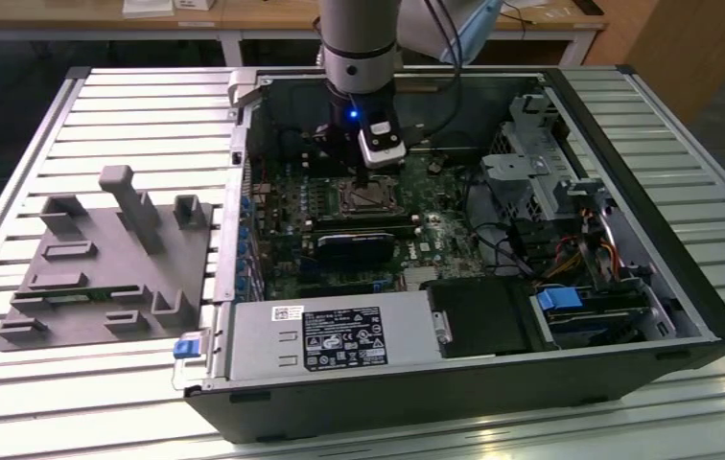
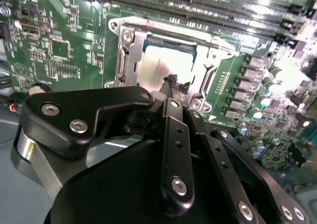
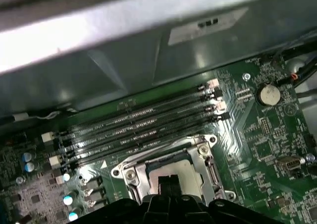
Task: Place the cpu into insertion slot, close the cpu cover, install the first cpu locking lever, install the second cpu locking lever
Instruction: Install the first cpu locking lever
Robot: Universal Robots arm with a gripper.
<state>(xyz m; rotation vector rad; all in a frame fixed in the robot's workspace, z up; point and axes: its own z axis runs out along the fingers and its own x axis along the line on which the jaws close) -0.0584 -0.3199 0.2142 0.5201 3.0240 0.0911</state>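
The insertion slot sits mid-board inside the open computer case. The cpu lies flat in it, its bright silver top showing through the window of the cpu cover, which lies down around it. In the first wrist view the cpu and the cover's frame appear again. My gripper hangs just over the cpu, fingers pressed together with nothing between them; it appears as well in the exterior view and the first wrist view. I can make out the locking levers.
Long black memory slots run beside the socket. A black fan card lies just in front of it. The power supply, drive cage and cables crowd the case. A grey fixture stands on the table at the exterior view's left.
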